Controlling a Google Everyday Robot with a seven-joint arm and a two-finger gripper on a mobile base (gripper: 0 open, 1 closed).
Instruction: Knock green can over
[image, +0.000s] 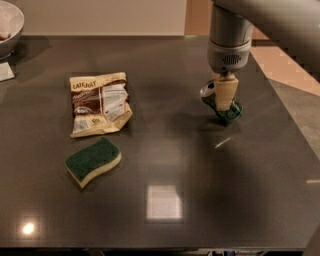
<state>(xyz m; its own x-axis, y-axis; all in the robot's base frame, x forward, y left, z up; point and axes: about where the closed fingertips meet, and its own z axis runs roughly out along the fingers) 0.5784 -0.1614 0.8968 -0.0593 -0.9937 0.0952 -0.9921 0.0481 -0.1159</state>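
You are looking at a dark, glossy tabletop (175, 150) that fills nearly the whole view. Its right edge runs on a slant from the far right corner down toward you, and its near edge lies along the bottom. The widest bare stretch is the near half and the middle strip between the left-hand things and the right-hand side.

The grey arm (230, 35) comes down from the top right over the far right part of the tabletop. On the left lies a flat snack bag (98, 103), brown and cream, and nearer to you a green-and-yellow sponge (93, 161) just apart from it. A pale bowl (10, 27) sits at the far left corner, partly cut off.

The green can (231, 111) is under the arm, on the far right part of the tabletop and nearer the right edge than the bag. The hand (225, 92) hangs straight down from the arm with a tan pad right in front of the can's middle. You cannot tell whether the hand is wide, narrow or gripping.

The can leans far over, its silver top toward the left and raised, its dark-green base low at the right on the tabletop.
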